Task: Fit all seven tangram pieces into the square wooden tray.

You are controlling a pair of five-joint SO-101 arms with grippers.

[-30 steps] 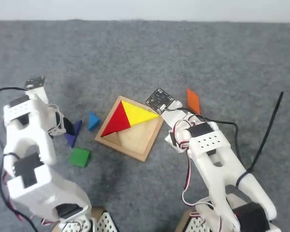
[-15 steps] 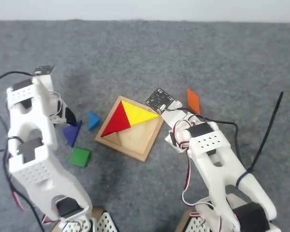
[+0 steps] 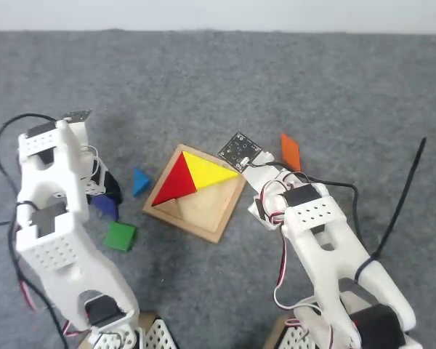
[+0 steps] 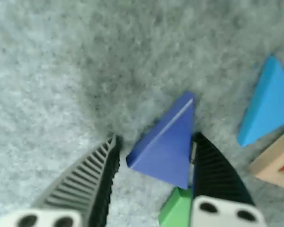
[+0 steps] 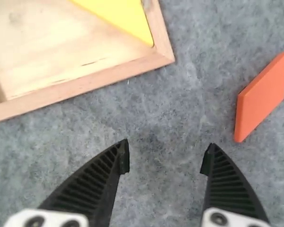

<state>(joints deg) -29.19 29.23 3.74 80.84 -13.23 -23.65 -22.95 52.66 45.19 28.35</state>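
Note:
The square wooden tray (image 3: 216,217) holds a red triangle (image 3: 174,182) and a yellow triangle (image 3: 207,171). Left of it on the grey carpet lie a dark blue triangle (image 3: 105,206), a light blue triangle (image 3: 139,180) and a green square (image 3: 120,236). My left gripper (image 4: 156,138) is open and straddles the dark blue triangle (image 4: 168,146), one finger against its edge. An orange parallelogram (image 3: 291,151) lies right of the tray. My right gripper (image 5: 167,144) hangs open over bare carpet between the tray's corner (image 5: 156,54) and the orange parallelogram (image 5: 261,97).
The light blue triangle (image 4: 267,111) and the green square (image 4: 177,210) lie close beside the left gripper. The right arm (image 3: 312,218) stretches along the tray's right side. Grey carpet covers the whole surface, with room at the far side.
The left arm has shifted toward the tray and its gripper has come down around the dark blue triangle. The right arm and the pieces in the tray have not moved.

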